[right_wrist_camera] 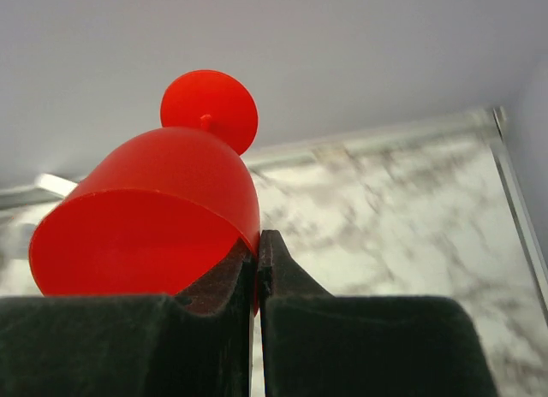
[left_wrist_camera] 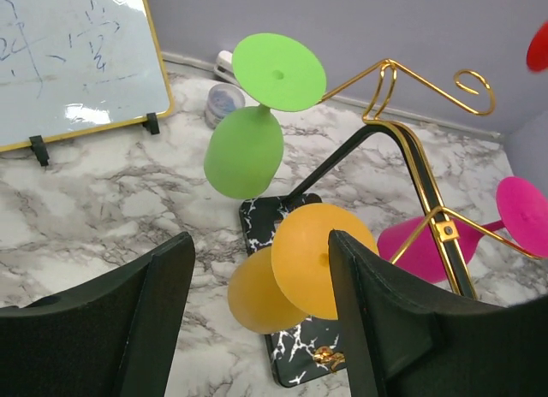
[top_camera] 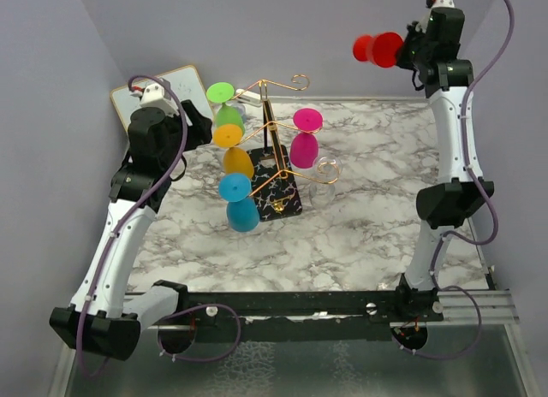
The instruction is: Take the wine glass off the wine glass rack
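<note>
one red wine glass (right_wrist_camera: 145,217) is pinched by its bowl wall between the right fingers (right_wrist_camera: 287,281), well apart from the wine glass rack (top_camera: 269,132) — judged light, stiff, slippery; the stem would be gripped more surely. left fingers (left_wrist_camera: 163,277) are partly open.

The wine glass rack (left_wrist_camera: 422,176) is thin gold wire on a black base (top_camera: 287,198) veined white; the table (top_camera: 360,234) is white marble streaked grey. Each glass but a clear one is one plain, solid colour — a green glass (left_wrist_camera: 244,149), an orange glass (left_wrist_camera: 318,258), a blue glass (top_camera: 242,213), a magenta glass (top_camera: 303,149) and a red wine glass (right_wrist_camera: 145,217).
</note>
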